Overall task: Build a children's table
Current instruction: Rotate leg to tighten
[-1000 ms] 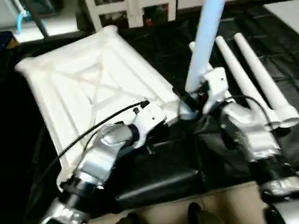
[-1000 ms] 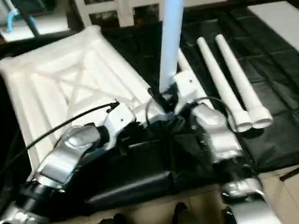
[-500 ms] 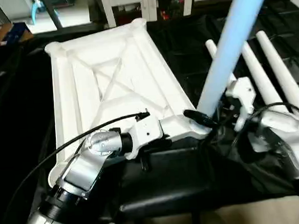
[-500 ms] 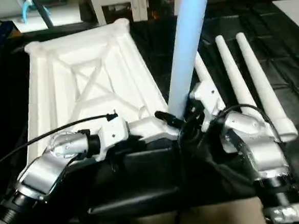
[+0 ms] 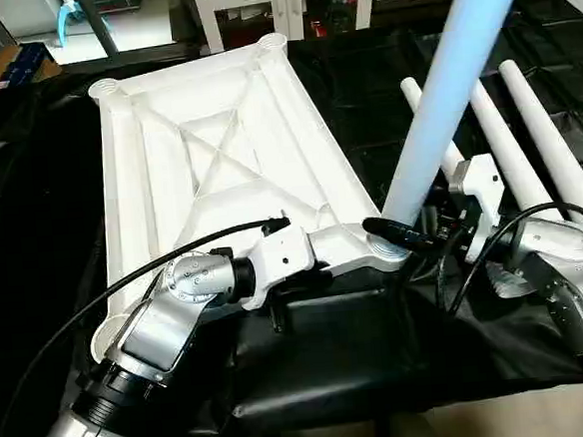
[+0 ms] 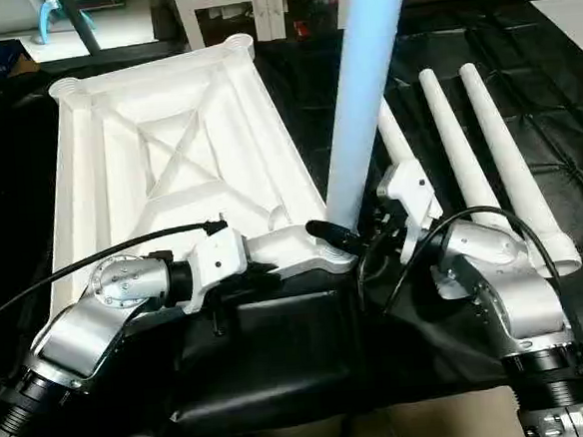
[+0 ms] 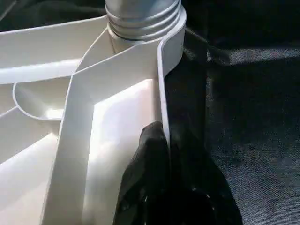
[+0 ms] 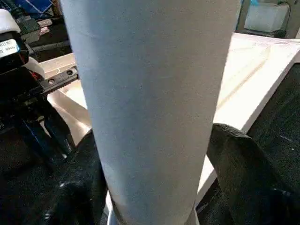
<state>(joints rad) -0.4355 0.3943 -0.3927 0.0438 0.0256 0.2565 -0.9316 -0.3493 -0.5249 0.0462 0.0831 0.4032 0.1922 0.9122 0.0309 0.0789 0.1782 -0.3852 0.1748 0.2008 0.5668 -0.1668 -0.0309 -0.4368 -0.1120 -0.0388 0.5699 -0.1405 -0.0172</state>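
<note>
The table top (image 5: 218, 174) lies ribbed side up on the black mat (image 5: 360, 344), its long axis running away from the robot, and everything else is best placed from its near right corner socket (image 7: 154, 33). A leg (image 6: 364, 103) stands in that socket, leaning slightly to the robot's right and away as it rises out of frame. In the left wrist view its threaded end sits in the socket mouth with the thread rings still showing above the rim, so it appears entered but not yet screwed home. The coming move, judged from this, is turning the leg about its own long axis while the top is kept from shifting.

Three more legs (image 5: 527, 152) lie side by side on the mat to the right of that corner, pointing away from the robot, untouched.

The right gripper (image 8: 154, 187) is at the socket's right side, low on the standing leg. Its two black fingers (image 8: 243, 168) sit on either side of the tube, spread a little wider than it and still closing, so this arm does not yet have the turning grip.

The left gripper (image 7: 161, 187) comes in from the socket's left, along the near edge. Its fingers are nearly together, pinching the thin upright rim of the top just short of the socket, one inside the wall and one outside.
</note>
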